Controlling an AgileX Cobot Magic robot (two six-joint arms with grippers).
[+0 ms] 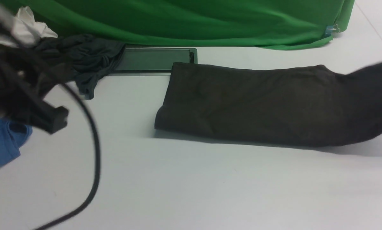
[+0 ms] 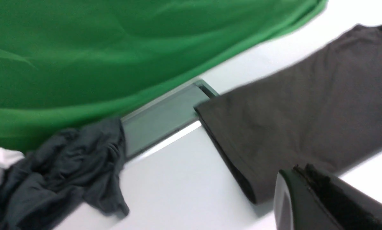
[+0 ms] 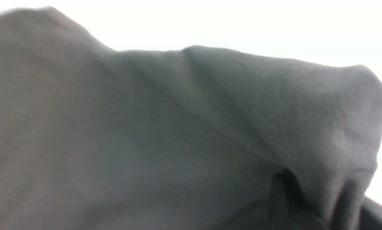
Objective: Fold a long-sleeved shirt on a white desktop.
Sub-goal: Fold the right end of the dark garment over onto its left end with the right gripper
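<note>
The shirt lies on the desktop as a long, dark, folded band; its far left corner overlaps the right end of the grey panel, and from there it stretches away to the panel's right; the end farthest from the panel lifts off the desktop and runs out of the front view. The left wrist view shows the same corner of the shirt lying across the panel's end, with the shirt's short edge running from the panel toward the robot.

The right gripper shows only in its own wrist view; two dark fingers pinch a raised fold of the shirt between them, nearly closed on the cloth.

The left gripper hangs blurred well to the left of the panel and nearer the robot, apart from the shirt; in its wrist view the left gripper has its jaws pressed together with no cloth seen between them; a black cable loops down from that arm.

A crumpled grey garment covers the panel's left end; a white cloth sits beyond it, farther left of the panel; a blue tee lies far left of the panel, nearer the robot; the green cloth hangs just behind the panel.
</note>
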